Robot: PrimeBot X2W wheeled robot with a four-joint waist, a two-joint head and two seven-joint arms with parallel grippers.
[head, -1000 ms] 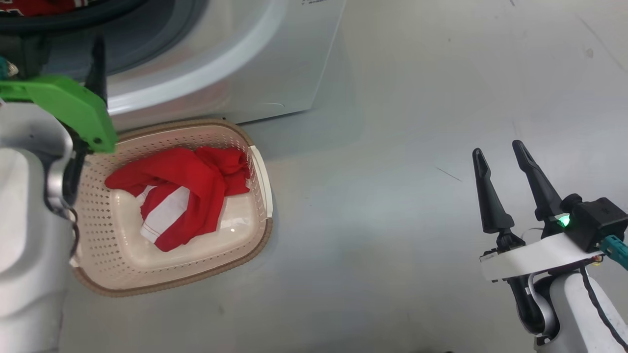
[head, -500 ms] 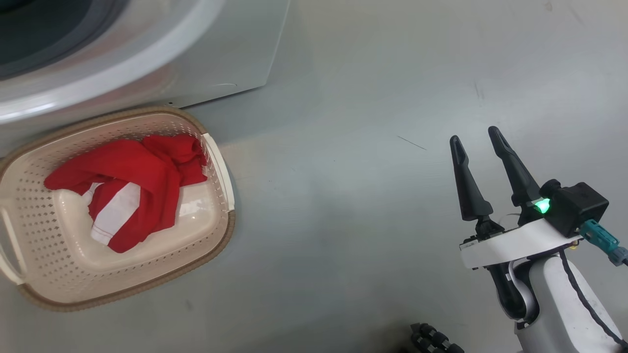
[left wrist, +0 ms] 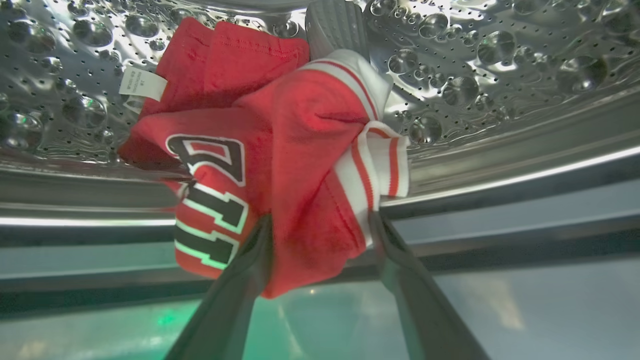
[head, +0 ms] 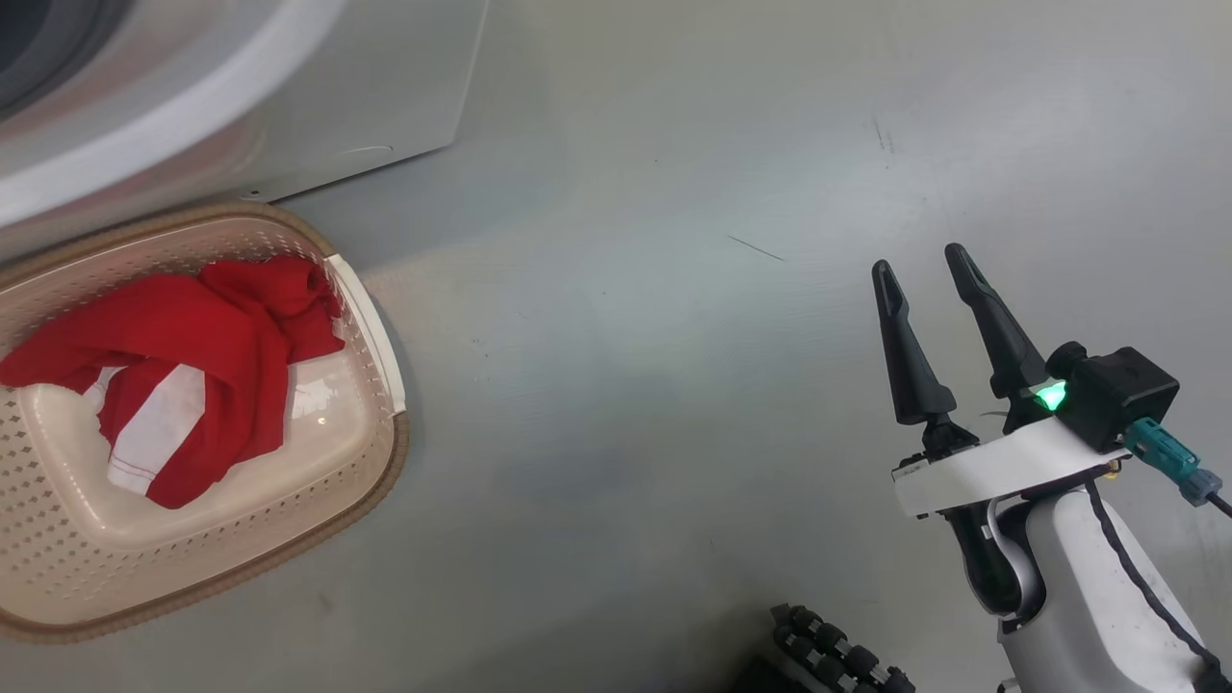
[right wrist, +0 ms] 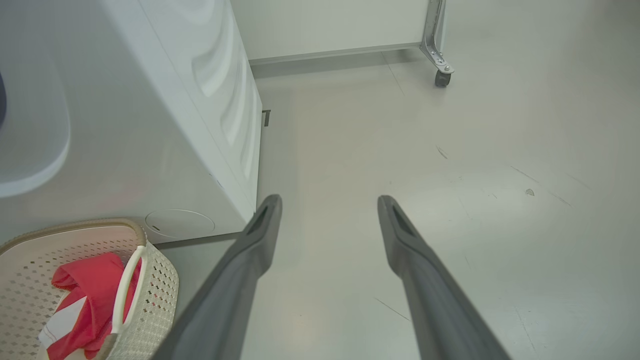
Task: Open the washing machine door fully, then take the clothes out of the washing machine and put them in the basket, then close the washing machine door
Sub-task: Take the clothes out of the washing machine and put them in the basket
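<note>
Left gripper (left wrist: 321, 220) at the washing machine (left wrist: 500, 60) mouth, fingers spread wide, right gripper (head: 918, 257) well right of it, fingers parted, pointing forward.

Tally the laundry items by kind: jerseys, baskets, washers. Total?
Red jerseys: 2 (basket jersey, drum jersey)
Basket: 1
Washing machine: 1
Total: 4

A lab-like room, with washing machine (right wrist: 150, 125) and castored partition (right wrist: 330, 25).
</note>
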